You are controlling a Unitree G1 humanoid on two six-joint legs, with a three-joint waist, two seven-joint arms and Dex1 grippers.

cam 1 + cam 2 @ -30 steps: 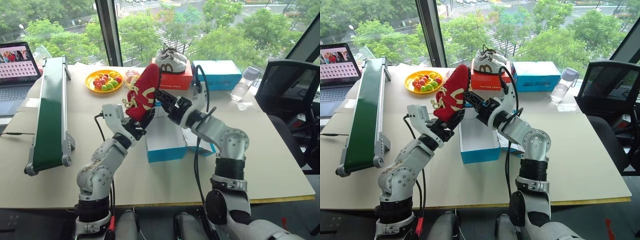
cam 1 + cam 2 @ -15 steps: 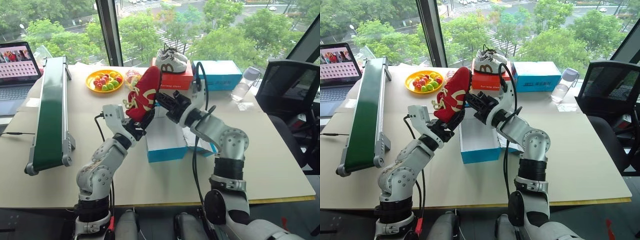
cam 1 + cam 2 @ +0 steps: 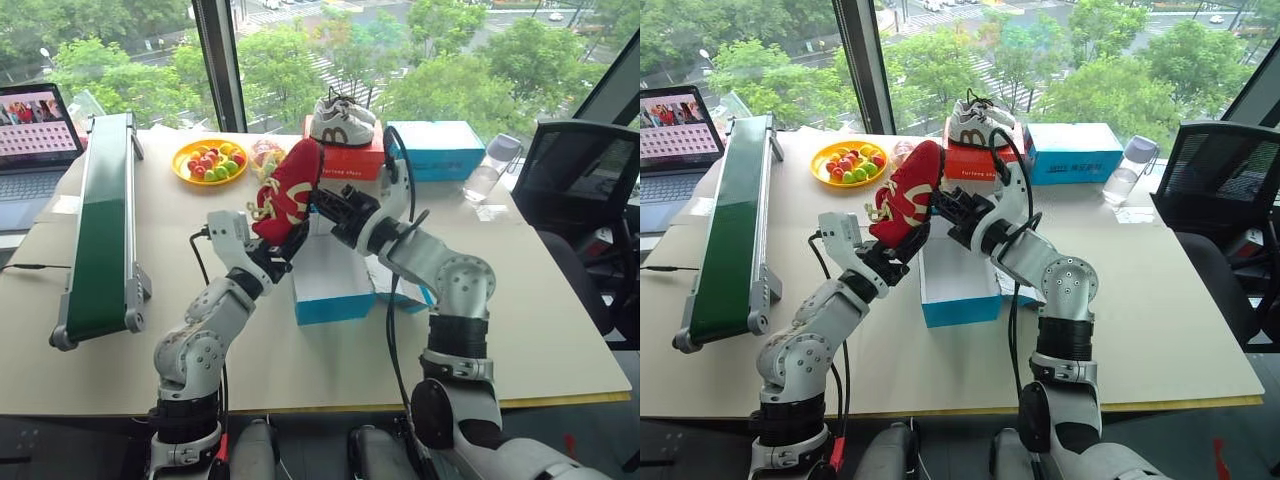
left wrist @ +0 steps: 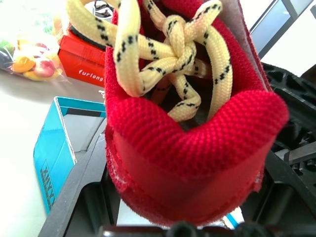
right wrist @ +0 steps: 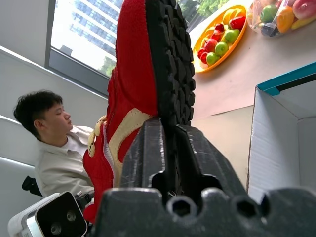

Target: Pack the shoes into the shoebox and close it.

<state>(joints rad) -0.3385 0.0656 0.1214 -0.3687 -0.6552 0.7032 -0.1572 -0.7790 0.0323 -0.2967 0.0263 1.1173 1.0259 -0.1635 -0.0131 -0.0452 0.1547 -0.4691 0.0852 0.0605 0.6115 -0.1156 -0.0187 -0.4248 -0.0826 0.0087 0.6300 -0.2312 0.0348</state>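
Left gripper [image 3: 283, 243] is clamping the heel of a red shoe [image 3: 288, 190], holding it toe-up above the open blue shoebox [image 3: 330, 283]. Right gripper [image 3: 325, 205], at the shoe's 3 o'clock, is pinching the sole edge. Shoebox is sitting mid-table [image 3: 560, 330].

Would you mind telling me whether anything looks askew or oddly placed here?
The red shoe stands nearly on end in the air above the open shoebox, toe up, heel in the left claw, with the right claw at its black sole. Nothing looks spilled or damaged.
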